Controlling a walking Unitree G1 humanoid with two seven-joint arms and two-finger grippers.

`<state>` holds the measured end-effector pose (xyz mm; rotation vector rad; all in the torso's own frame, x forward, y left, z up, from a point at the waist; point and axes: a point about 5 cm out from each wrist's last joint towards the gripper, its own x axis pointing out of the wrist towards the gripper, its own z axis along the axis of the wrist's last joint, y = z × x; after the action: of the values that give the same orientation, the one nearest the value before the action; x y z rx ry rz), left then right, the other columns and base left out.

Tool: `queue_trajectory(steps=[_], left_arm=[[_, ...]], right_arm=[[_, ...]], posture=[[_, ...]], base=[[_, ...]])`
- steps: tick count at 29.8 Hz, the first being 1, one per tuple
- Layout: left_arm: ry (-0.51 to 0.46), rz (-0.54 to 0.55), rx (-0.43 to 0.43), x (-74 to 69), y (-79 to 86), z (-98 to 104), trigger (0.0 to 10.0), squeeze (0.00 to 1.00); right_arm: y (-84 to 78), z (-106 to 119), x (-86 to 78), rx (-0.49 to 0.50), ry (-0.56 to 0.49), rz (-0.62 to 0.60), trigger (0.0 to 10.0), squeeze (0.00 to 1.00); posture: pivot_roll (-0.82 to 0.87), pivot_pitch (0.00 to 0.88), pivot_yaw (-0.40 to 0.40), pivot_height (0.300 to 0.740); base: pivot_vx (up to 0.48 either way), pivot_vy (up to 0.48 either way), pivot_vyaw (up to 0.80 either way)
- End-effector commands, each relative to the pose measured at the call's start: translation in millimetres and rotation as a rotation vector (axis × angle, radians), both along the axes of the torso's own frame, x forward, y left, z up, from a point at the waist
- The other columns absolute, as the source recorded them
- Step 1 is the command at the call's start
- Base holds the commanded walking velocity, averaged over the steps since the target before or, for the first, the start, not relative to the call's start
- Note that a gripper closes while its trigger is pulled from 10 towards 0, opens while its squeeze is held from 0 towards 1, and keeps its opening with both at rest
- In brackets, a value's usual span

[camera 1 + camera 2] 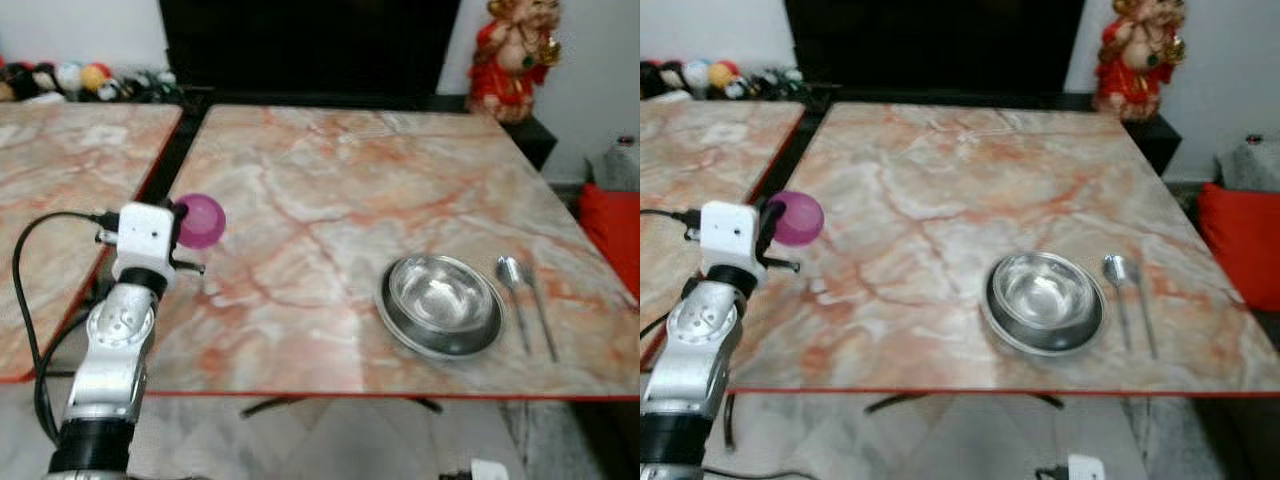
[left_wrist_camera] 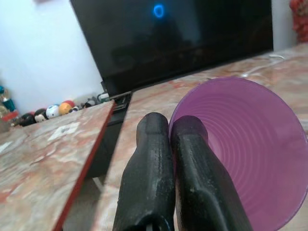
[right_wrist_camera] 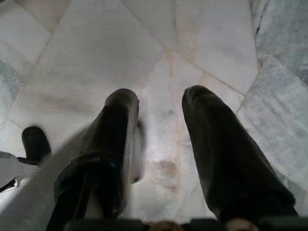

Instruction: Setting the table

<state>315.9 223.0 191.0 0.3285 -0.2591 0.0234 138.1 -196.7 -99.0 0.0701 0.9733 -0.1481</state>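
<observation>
The two black fingers (image 2: 192, 159) of the left gripper (image 2: 169, 126) are pinched tight on the rim of a see-through purple plastic cup (image 2: 250, 154). The cup hangs over the left edge of the pink marble table (image 1: 330, 190). Farther right, near the front edge, a shiny steel bowl (image 1: 444, 295) sits in a steel plate (image 1: 415, 335), with a steel spoon and fork lying just beside them. The right gripper (image 3: 161, 103) hangs over the pale stone floor (image 3: 144, 43), fingers apart.

Translucent purple cup (image 1: 202, 221), silver bowl (image 1: 444, 296), pink-and-orange veined marble table (image 1: 330, 190) with red edge, black-fingered pincer (image 2: 169, 144).
</observation>
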Motion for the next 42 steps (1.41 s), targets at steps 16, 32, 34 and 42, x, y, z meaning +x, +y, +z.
queue_trajectory(steps=[16, 32, 34, 42], left_arm=[[0.067, -0.098, -0.063, 3.4, -11.0, -5.8, 10.0, 0.0], [0.073, -0.111, -0.118, 3.6, -9.3, -3.0, 10.0, 0.0], [0.074, -0.113, -0.117, 3.9, -9.2, -2.6, 10.0, 0.0], [0.085, -0.12, -0.122, 3.6, -10.8, -4.4, 10.0, 0.0]], right_arm=[[-7.2, 1.3, 0.3, -0.027, 0.002, 0.022, 10.0, 0.0], [-7.5, 1.4, 0.5, -0.034, 0.001, 0.032, 10.0, 0.0], [-7.5, 1.5, 0.8, -0.038, 0.003, 0.039, 10.0, 0.0], [-7.0, 1.8, 1.8, -0.036, 0.0, 0.043, 10.0, 0.0]], posture=[[0.07, 0.0, -0.004, 0.74], [0.06, 0.0, -0.003, 0.74], [0.06, 0.0, -0.003, 0.74], [0.06, 0.0, -0.002, 0.74]], base=[[0.0, -0.215, 0.0], [0.0, 0.0, 0.0], [0.0, 0.0, 0.0], [0.0, 0.0, 0.0]])
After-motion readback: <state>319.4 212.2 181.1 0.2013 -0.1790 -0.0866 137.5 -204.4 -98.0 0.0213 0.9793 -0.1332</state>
